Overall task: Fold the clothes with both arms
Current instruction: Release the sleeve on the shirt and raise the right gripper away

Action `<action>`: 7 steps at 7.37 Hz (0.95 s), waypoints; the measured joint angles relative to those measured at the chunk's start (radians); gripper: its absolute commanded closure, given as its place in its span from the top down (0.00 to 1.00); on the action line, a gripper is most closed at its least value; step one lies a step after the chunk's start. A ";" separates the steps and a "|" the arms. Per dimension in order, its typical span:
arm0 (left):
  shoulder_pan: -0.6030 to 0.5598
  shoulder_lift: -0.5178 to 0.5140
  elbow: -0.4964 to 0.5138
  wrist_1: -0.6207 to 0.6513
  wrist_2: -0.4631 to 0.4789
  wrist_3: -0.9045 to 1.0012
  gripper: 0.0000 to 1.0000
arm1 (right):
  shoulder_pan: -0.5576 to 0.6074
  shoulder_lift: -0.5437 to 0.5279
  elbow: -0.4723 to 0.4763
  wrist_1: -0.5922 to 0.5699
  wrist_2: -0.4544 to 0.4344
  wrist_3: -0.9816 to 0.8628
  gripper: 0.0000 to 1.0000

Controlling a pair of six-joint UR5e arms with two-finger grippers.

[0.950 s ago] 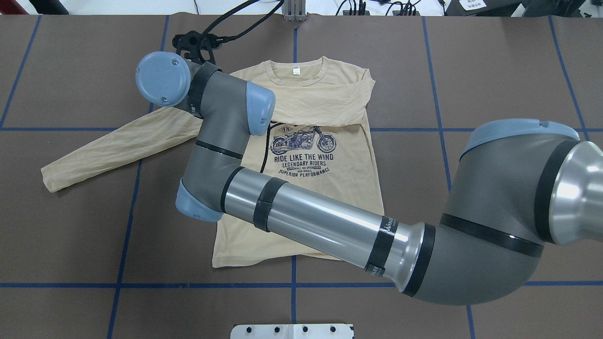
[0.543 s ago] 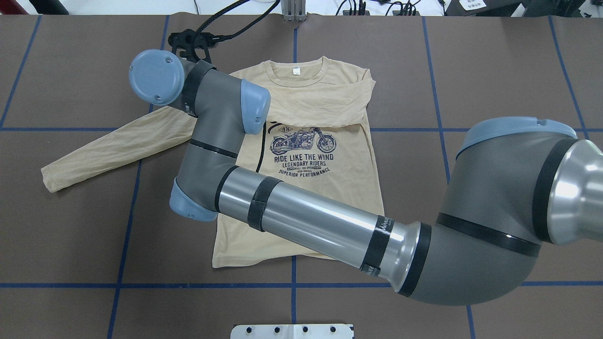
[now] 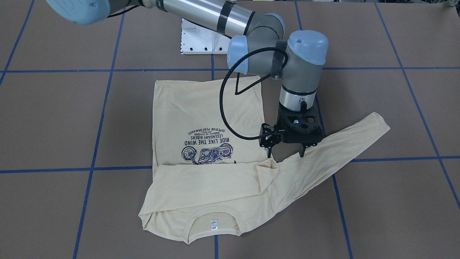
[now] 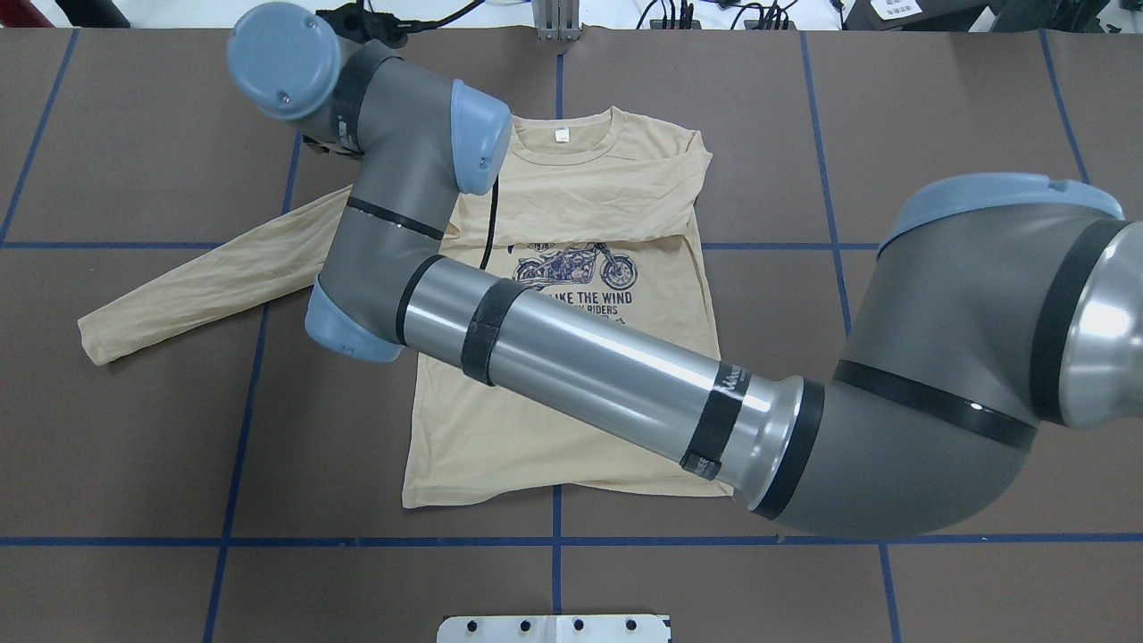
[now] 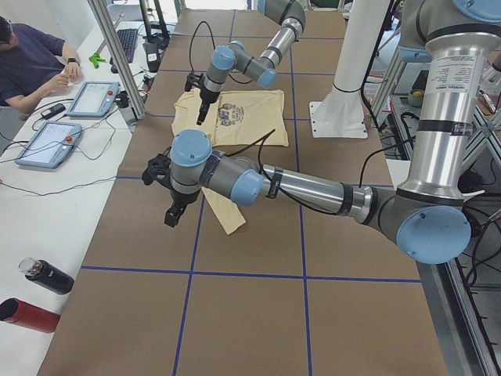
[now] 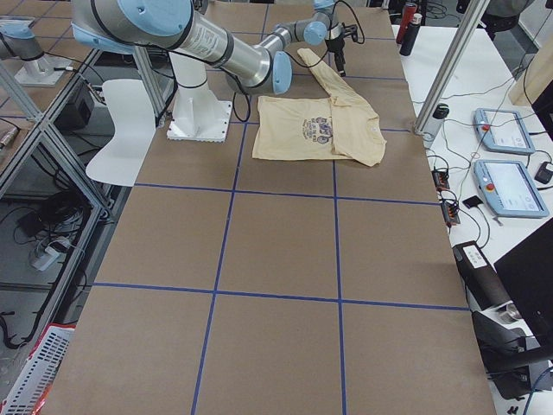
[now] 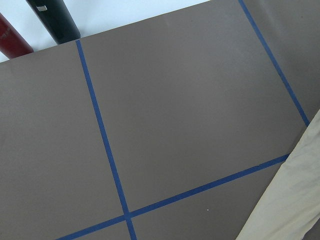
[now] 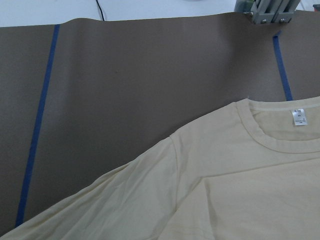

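Observation:
The cream-yellow long-sleeved shirt [image 4: 500,446] lies print up on the brown table, collar at the far side. One sleeve is folded across the chest [image 3: 201,180]. The other sleeve [image 4: 205,277] stretches out to the robot's left. My right arm reaches across the shirt. Its gripper [image 3: 285,154] hangs open well above that sleeve near the shoulder, holding nothing. In the overhead view the wrist hides most of it. My left gripper [image 5: 160,196] shows only in the exterior left view, raised beyond the sleeve's cuff. I cannot tell whether it is open or shut.
The white pedestal base [image 4: 554,628] stands at the near table edge. A red and a black bottle [image 5: 31,294] stand on the white side bench. A seated person [image 5: 31,63] and tablets are at the side bench behind an aluminium post [image 5: 117,59].
The right arm's wrist and gripper have moved toward the table's far edge, and the forearm now covers part of the print. The shirt has not moved.

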 measured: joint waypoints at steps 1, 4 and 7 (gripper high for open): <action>0.042 0.000 -0.012 -0.006 0.002 -0.001 1.00 | 0.039 -0.052 0.115 -0.098 0.065 -0.049 0.99; 0.157 0.051 -0.024 -0.154 0.058 -0.157 1.00 | 0.191 -0.357 0.534 -0.262 0.264 -0.242 0.99; 0.303 0.187 -0.011 -0.449 0.191 -0.430 1.00 | 0.375 -0.742 0.886 -0.300 0.406 -0.546 0.99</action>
